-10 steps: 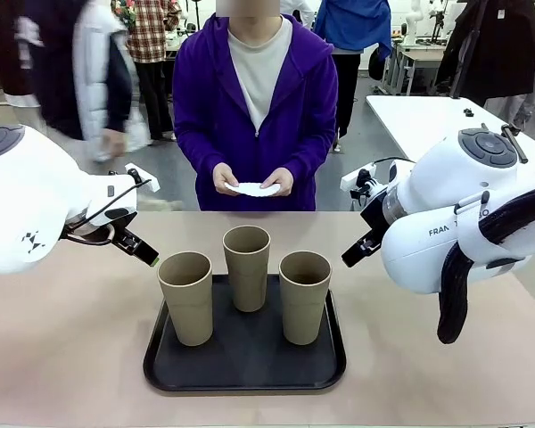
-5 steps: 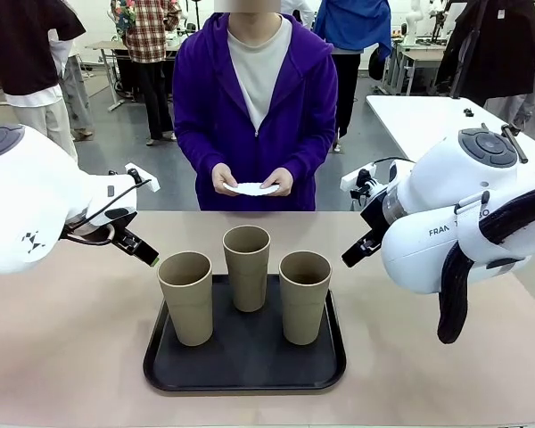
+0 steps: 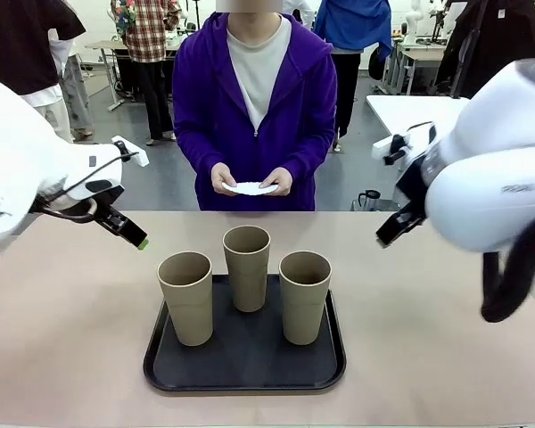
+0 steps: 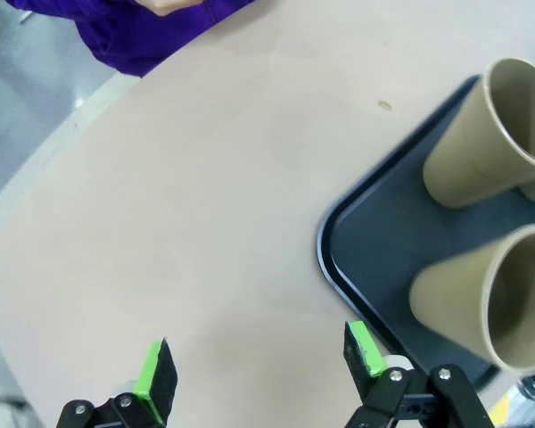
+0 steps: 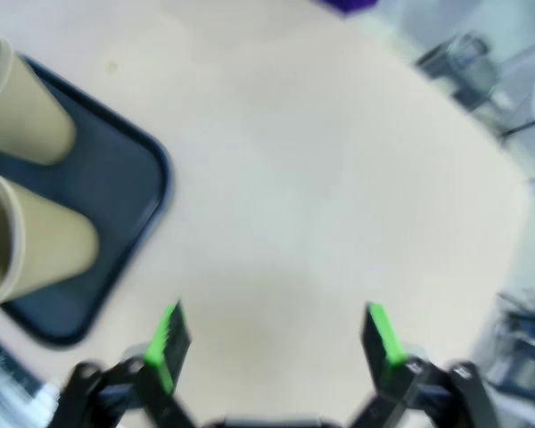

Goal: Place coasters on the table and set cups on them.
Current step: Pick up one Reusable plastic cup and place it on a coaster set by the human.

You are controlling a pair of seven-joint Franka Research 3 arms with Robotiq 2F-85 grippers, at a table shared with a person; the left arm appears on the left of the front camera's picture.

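Three tan cups stand upright on the black tray (image 3: 160,370): the left cup (image 3: 186,297), the middle cup (image 3: 247,267) and the right cup (image 3: 304,296). Across the beige table (image 3: 62,330), a person in a purple hoodie holds the white coasters (image 3: 251,188) in both hands. My left gripper (image 4: 260,366) hangs open over bare tabletop left of the tray, its fingertip (image 3: 141,242) showing in the front view. My right gripper (image 5: 275,343) hangs open over the table right of the tray, its finger (image 3: 390,234) dark in the front view. Two cups (image 4: 495,134) (image 5: 13,111) show in each wrist view.
A white table (image 3: 419,111) stands behind my right arm. Other people stand farther back in the room. Bare tabletop lies to both sides of the tray and in front of the person.
Both arms have risen and drawn outward, away from the tray. The person, the coasters and the cups have stayed put.
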